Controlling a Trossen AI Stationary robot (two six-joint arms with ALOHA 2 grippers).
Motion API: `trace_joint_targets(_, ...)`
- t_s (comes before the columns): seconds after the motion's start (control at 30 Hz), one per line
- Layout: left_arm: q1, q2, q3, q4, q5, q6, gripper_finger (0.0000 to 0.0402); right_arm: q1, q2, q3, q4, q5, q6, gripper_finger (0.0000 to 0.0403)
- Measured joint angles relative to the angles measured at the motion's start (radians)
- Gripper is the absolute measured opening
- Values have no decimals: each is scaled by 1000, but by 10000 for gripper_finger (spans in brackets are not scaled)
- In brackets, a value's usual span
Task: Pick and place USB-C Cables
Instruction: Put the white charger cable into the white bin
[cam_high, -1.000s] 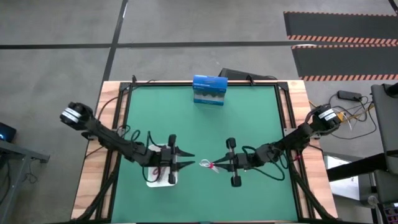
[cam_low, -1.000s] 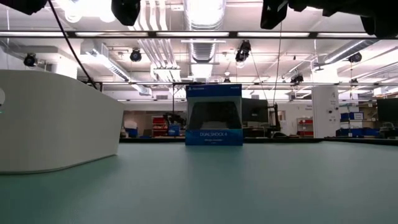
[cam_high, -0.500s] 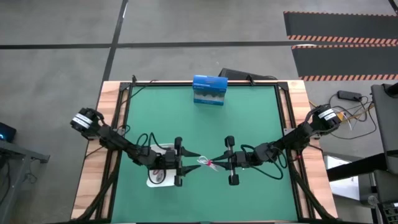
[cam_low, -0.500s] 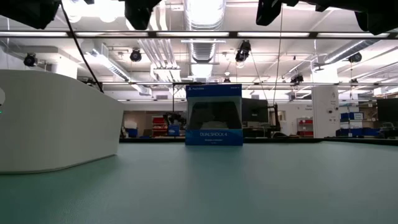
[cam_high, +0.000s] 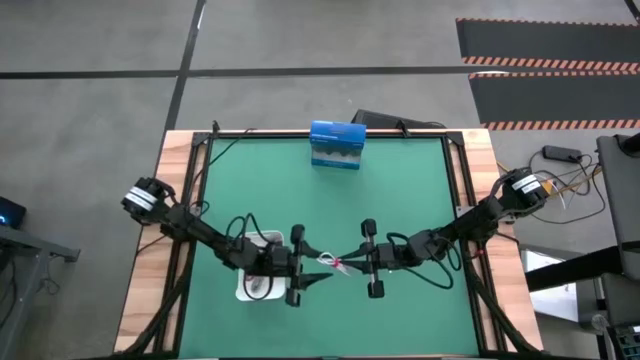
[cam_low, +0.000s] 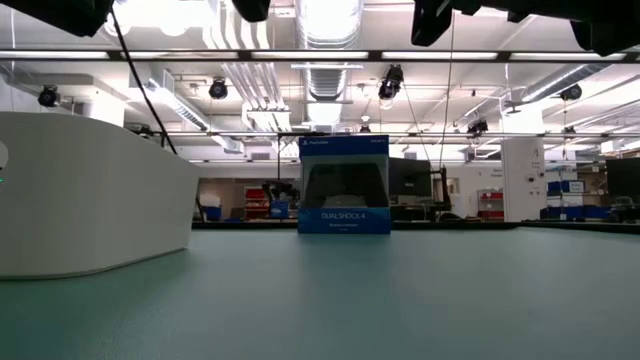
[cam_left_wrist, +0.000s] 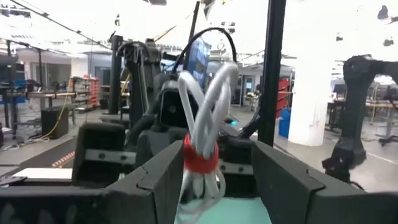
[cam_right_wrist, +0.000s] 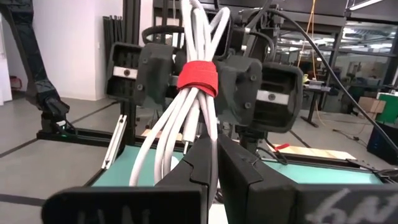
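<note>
two hands meet mid-bench up high: right hand (cam_high: 345, 262) clenched on the white cable (cam_high: 329, 262), left hand (cam_high: 316, 266) spread around it. low: blue box (cam_low: 344, 185) far back. wrists: red strap (cam_right_wrist: 198, 78) binds it.

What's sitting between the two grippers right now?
The white cable bundle with its red strap: the right gripper pinches it, and the left gripper has open jaws on either side of it. The high and both wrist views show this.
</note>
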Motion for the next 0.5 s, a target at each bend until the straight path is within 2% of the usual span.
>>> trace_joint_targets(0.23,4,4,25,0,-1,0,163,-1,0,0,-3,1,-2,9)
trace_joint_targets(0.5,5,4,22,-4,-25,0,93,-1,0,0,-5,0,-6,9)
